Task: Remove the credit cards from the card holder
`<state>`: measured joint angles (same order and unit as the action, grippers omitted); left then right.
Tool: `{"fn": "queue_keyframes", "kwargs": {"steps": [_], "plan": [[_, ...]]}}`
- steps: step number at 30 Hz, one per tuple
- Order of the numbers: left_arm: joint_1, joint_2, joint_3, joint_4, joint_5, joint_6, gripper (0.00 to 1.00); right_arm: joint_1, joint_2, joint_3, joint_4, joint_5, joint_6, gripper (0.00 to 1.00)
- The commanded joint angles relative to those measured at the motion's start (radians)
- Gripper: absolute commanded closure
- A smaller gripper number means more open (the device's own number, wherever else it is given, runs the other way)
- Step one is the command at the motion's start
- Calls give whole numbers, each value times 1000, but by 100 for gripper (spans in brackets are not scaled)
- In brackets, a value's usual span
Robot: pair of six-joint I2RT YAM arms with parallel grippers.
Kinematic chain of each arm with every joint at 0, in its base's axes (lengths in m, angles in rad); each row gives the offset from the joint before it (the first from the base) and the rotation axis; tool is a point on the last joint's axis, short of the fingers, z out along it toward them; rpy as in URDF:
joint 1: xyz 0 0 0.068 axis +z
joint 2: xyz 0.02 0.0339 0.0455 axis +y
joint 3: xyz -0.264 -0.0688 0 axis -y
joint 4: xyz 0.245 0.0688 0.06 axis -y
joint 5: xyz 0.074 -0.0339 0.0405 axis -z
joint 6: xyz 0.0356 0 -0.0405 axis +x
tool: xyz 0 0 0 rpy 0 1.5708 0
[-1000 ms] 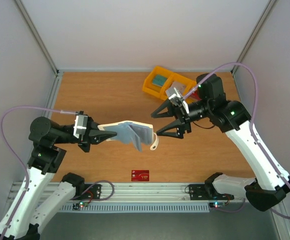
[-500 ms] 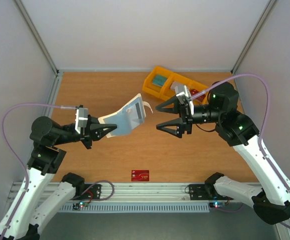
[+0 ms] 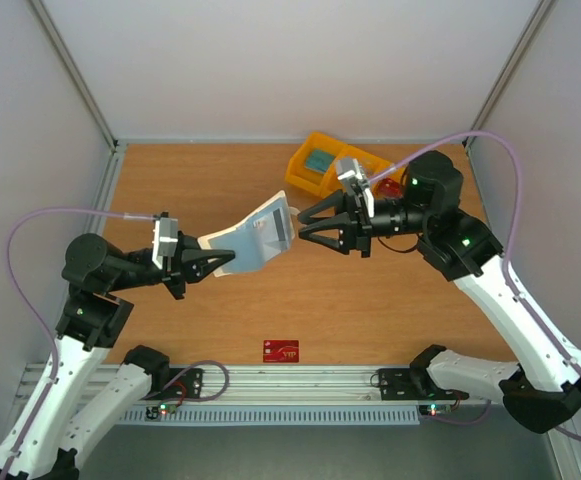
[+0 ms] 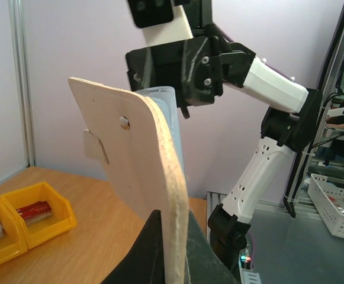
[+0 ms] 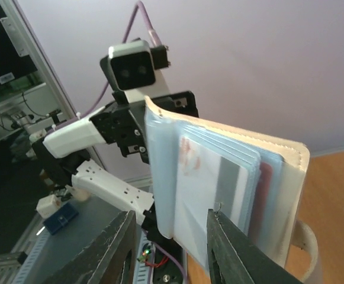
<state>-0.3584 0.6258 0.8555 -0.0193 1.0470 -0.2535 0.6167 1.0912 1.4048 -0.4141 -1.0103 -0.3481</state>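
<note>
Your left claw (image 3: 206, 264) is pressed together on the holder's (image 3: 258, 233) lower edge and holds it up off the tabletop (image 3: 170, 190), open and tilted toward the right arm. Your right claw (image 3: 303, 225) is partly spread at the holder's far edge. In the right wrist view its fingers (image 5: 115, 248) are open just short of the pale blue pockets and the cards (image 5: 198, 189) tucked in them. A gap shows on one side, so I judge nothing is pinched yet.

The step in hand looks like pulling one card. Line the fingers up so they take only the exposed end of the outermost pale card, not the pocket sleeve or the cream cover. Close gently; the cards are thin and stacked tight, and a pinch that catches the sleeve will drag the whole holder. Pull straight along the pocket's length, away from the left claw, and hold that claw firm as the anchor.

One red card (image 3: 281, 351) lies on the tabletop near the front rail, well apart from the holder; the rest sit inside it.
</note>
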Motion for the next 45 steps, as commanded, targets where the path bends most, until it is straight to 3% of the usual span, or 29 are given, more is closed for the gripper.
{"fn": "queue_keyframes", "kwargs": {"steps": [1,21,30,38,45], "plan": [[-5,-16,-5,1,19,33,100,25,39,23,-26,-22,3,66],[-11,-21,-12,-23,25,66,100,76,118,52,-86,-49,-46,64],[-11,-24,-24,-8,27,69,100,75,89,109,-264,81,-162,56],[-13,-25,-22,-9,25,60,100,75,81,101,-253,70,-162,52],[-14,-27,-21,-5,27,55,100,75,100,95,-250,63,-154,41]]}}
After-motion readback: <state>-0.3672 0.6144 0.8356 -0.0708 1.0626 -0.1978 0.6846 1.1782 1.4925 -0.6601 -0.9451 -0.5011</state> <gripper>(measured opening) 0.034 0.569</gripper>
